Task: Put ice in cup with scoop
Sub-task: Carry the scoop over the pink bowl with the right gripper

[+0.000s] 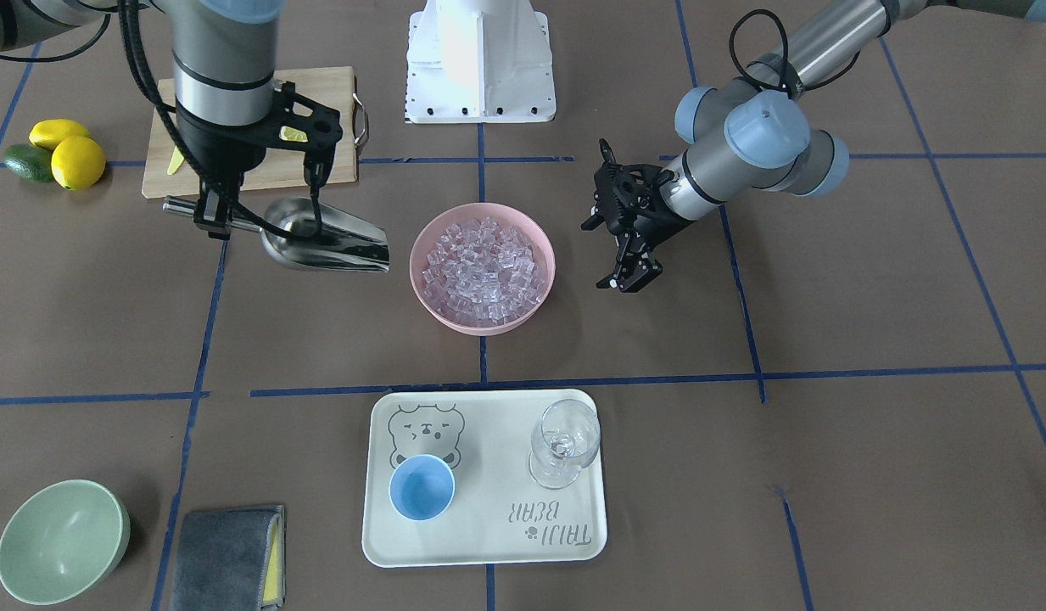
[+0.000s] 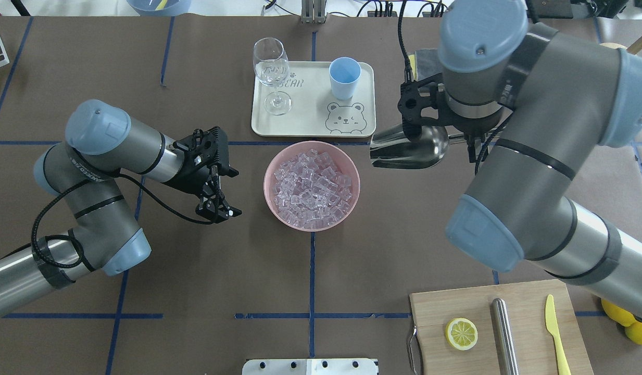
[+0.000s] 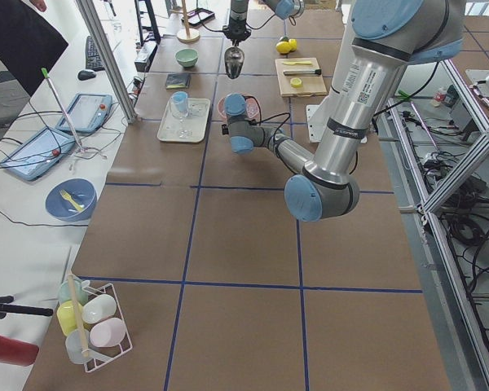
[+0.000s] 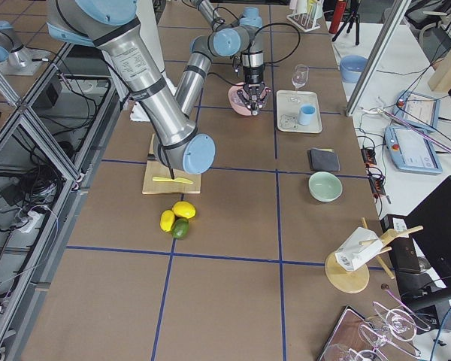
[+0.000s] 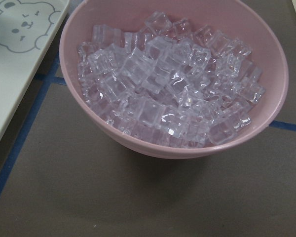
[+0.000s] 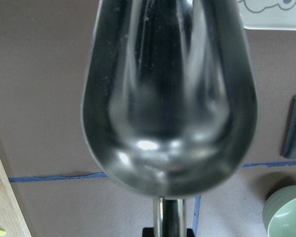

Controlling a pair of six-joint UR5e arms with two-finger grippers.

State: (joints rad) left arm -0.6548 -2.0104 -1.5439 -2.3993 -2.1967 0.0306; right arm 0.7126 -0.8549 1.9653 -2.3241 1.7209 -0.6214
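Over brown, blue-taped surface [image 1: 870,280], hovering beside round pink bowl [image 1: 415,255] heaped with small clear ice cubes [image 1: 484,267]. Clamping right end effector [image 1: 210,222] on shiny steel scoop [image 1: 327,242], trough empty. Holding left end effector [image 1: 631,278] agape, empty. Leaving small light-blue plastic cup [image 1: 422,486] empty on cream tray [image 1: 489,543]. Probably approaching first dip; next needing trough lowering into ice.

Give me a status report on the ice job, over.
Right claw shut on scoop, scoop empty, beside pink bowl. Left claw open, empty. Ice in bowl; cup empty. Wine glass beside cup on tray.
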